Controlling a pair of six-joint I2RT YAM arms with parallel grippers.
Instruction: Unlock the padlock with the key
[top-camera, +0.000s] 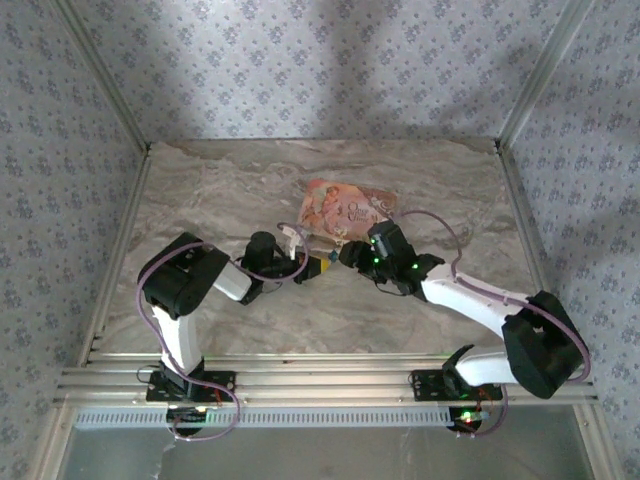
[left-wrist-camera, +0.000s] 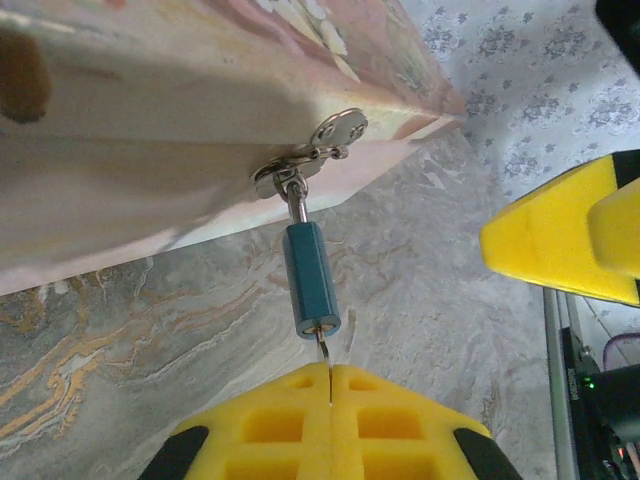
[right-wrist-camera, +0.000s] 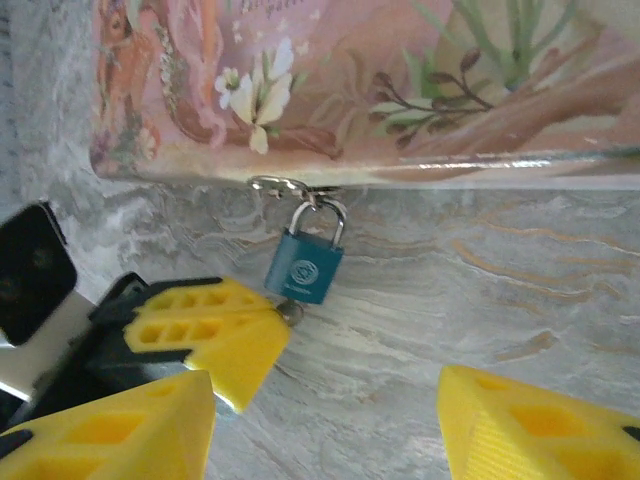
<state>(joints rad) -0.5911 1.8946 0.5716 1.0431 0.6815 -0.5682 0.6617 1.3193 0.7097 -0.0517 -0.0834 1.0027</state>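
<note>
Against the front edge of the pink box (right-wrist-camera: 400, 90) the padlock (right-wrist-camera: 305, 265) hangs by its shackle from a small metal hasp (left-wrist-camera: 300, 165), with the marble table (left-wrist-camera: 150, 330) beneath it. My left wrist camera sees the lock end on. My left gripper (left-wrist-camera: 330, 372) is clenched, yellow pads pressed together on the key (left-wrist-camera: 324, 350), whose thin blade reaches from the seam up to the keyway in the lock's bottom. My right wrist camera shows what that view hides: the teal face with a round emblem too small to read, and the lid's painted flowers. My right gripper (right-wrist-camera: 325, 390) is released, fingers well apart with nothing between them, near the lock. From above, both claws meet at the box's near edge, and cursive lettering on the lid is too blurred to read.
</note>
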